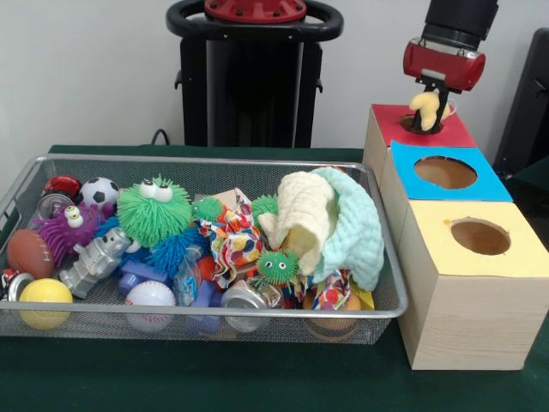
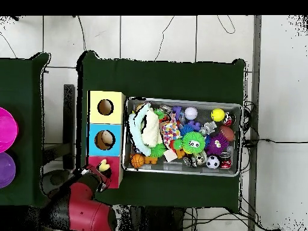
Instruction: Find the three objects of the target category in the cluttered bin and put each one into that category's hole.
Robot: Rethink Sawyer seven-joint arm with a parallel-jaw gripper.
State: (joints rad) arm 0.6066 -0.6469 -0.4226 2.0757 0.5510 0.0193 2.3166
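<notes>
While the arm hangs over the far end of the box row, its gripper (image 1: 428,109) sits directly above the hole in the red-topped box (image 1: 459,130), with a pale yellow soft object (image 1: 424,104) pinched between the black fingers.

- Yellow object: long axis roughly upright in the front view, slightly tilted; lower end at the hole's rim, upper end by the red wrist housing. Overhead it shows as a small pale lump (image 2: 104,166) on the red top, just beside the hole. Its exact kind is not readable.
- Jaws: closed on the yellow object, only narrowly apart, the object filling the gap. Fingertips reach down to about the hole's edge; whether they touch the box I cannot tell.
- Boxes: three wooden boxes in a row, touching; red top, then blue-topped box (image 1: 485,182), then yellow-topped box (image 1: 510,257), each with one round hole. Overhead, something pale lies inside the blue box's hole.
- Wire bin (image 1: 214,160) just beside the boxes, crowded: cream and mint cloths (image 1: 330,221) heaped at the box end, a green fuzzy toy with eyes (image 1: 154,213), a purple one, a soccer ball (image 1: 100,192), a yellow ball (image 1: 45,293), a silver robot toy, a patterned rag.
- Green table cover (image 1: 257,378) under everything.
</notes>
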